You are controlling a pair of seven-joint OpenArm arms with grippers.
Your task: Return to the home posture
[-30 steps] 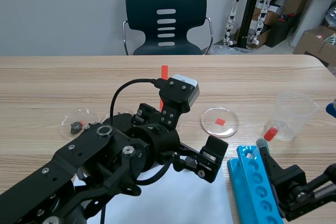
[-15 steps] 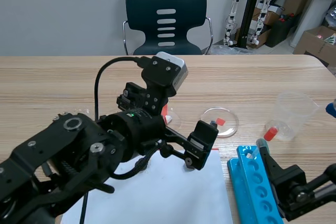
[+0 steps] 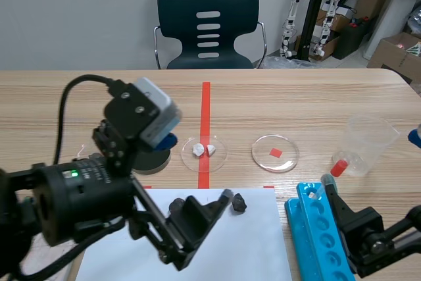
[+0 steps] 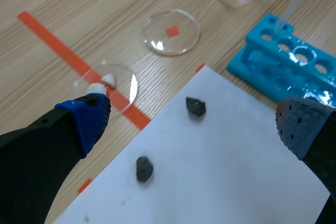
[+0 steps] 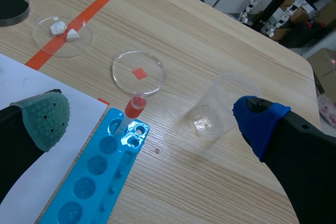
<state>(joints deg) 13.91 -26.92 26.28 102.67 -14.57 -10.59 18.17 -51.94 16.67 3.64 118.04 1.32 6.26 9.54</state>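
My left gripper [image 3: 207,212] hangs open and empty over the white paper sheet [image 3: 243,248], low at the near left. In the left wrist view its blue and grey pads stand wide apart around the left gripper [image 4: 191,124], with two dark lumps [image 4: 195,106] [image 4: 144,168] on the paper below. My right gripper [image 5: 152,114] is open too, empty, above the blue tube rack [image 5: 100,182]. One tube with a red cap [image 5: 135,106] stands in the rack's far end. In the scene view the right gripper [image 3: 371,162] sits low at the near right.
A petri dish with white pieces [image 3: 204,151] lies on the red tape line. A second dish [image 3: 275,153] holds a red square. A clear plastic cup [image 3: 370,143] stands at the right and a black disc [image 3: 154,156] at the left. A dark chair [image 3: 208,24] stands beyond the table.
My left arm has swung back to the left and risen, uncovering the dishes and the paper. The right arm has stayed put.
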